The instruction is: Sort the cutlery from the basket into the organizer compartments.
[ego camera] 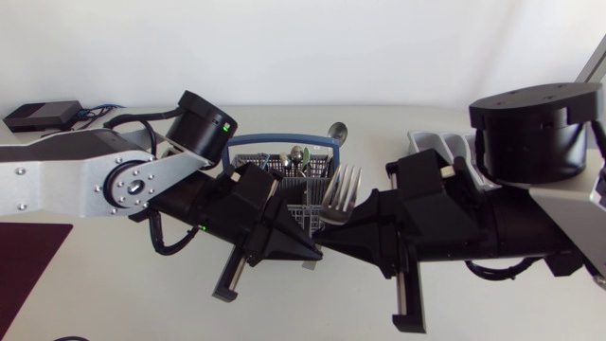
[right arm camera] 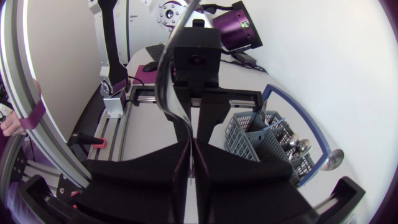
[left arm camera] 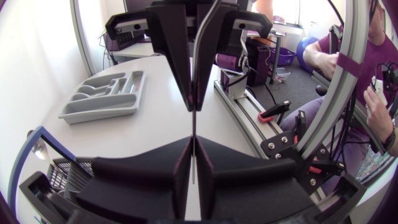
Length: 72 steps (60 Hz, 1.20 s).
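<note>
Tip to tip above the basket (ego camera: 254,163): our left tool (ego camera: 315,250) and right tool (ego camera: 328,224) both look pinched almost flat on the fork (ego camera: 343,188), tines up. Looks like a handover, we judge. One tool shd let go only once the other's grip is firm, then carry the fork to the organizer (ego camera: 434,142), partly hidden by our right arm.

A flat black box (ego camera: 42,116) sits at the far left back corner of the smooth white table (ego camera: 142,303). Next to it lie thin blue and black wires (ego camera: 102,111) (in a little tangle). A dark purple mat (ego camera: 26,263) lies flat at the left front edge, well apart from the box.
</note>
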### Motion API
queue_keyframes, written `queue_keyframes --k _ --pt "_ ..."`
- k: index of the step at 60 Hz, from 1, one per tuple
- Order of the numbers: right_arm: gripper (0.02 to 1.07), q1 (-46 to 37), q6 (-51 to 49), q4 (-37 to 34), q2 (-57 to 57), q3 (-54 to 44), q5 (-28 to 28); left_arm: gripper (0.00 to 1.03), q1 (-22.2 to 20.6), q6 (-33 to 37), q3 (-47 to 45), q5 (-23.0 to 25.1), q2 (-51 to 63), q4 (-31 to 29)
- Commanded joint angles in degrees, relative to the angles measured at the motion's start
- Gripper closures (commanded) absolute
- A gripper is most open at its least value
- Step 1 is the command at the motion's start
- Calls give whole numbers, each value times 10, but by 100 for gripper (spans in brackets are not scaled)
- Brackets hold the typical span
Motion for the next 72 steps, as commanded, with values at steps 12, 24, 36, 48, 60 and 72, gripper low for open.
queue_keyframes --k 12,24,36,48,60,72 --pt "101 -1 26 -25 -16 -7 32 29 -6 -70 47 -20 7 1" --pt "101 -34 33 -57 -46 -1 74 9 18 -149 82 -61 22 10" --pt "101 -123 37 -68 -42 15 116 7 40 -207 85 -131 24 46" --pt "101 -244 37 -63 14 63 169 7 57 -243 86 -232 6 64" --pt "101 -365 49 -44 126 142 248 7 58 -256 76 -322 -22 68" --pt "101 -440 64 -32 260 227 323 7 58 -254 48 -349 -53 68"
